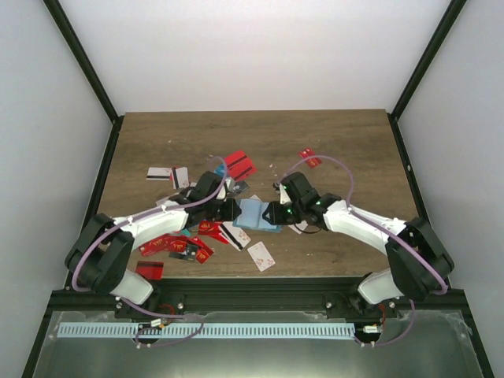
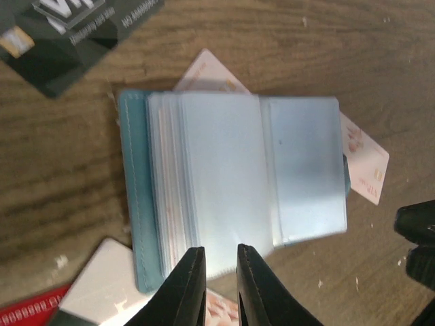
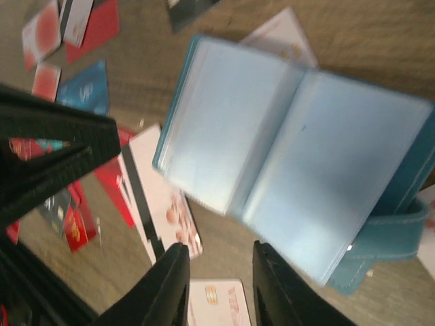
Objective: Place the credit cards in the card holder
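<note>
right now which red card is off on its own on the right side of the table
The small red card by the purple cable loop, beyond the right arm. The other red cards all cluster around the left arm.

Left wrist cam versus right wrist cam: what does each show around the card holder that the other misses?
Left wrist only: the card holder's stacked pocket leaves. Right wrist only: the holder's teal strap and a blue card. Both: the two grippers and the card holder lying open, pockets up, with white cards poking out beneath.
</note>
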Tool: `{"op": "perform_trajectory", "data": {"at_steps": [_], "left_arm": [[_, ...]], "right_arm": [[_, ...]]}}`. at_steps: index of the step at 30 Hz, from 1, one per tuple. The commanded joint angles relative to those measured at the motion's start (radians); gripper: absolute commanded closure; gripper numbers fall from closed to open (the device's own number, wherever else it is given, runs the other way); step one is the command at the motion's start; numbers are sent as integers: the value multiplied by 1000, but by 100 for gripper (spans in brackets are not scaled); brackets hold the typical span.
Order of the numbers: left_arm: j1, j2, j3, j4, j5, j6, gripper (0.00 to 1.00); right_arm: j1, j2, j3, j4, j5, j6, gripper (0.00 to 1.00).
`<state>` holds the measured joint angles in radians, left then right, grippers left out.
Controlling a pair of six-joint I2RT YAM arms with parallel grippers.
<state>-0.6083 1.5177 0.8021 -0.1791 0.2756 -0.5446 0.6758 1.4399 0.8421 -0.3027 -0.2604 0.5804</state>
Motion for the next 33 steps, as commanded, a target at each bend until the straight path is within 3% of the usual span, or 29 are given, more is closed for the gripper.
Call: {"op": "perform_trajectory", "data": {"at_steps": [1, 5, 9, 16, 23, 33], "left_arm": [[-59, -64, -45, -76, -52, 4, 82], [-122, -115, -92, -90, -65, -15, 76], [-175, -149, -119, -119, -107, -43, 73], [-203, -218, -180, -133, -202, -94, 67], [-232, -233, -220, -91, -198, -100, 63], [-243, -307, -255, -140, -199, -121, 62]], "right_arm": [[19, -66, -59, 40, -168, -22, 67], [32, -94, -111, 31, -226, -37, 56], [53, -102, -172, 44, -253, -37, 53], [102, -45, -189, 62, -143, -26, 47], [135, 102, -189, 96, -95, -50, 47], [311, 204, -168, 73, -118, -78, 49]]}}
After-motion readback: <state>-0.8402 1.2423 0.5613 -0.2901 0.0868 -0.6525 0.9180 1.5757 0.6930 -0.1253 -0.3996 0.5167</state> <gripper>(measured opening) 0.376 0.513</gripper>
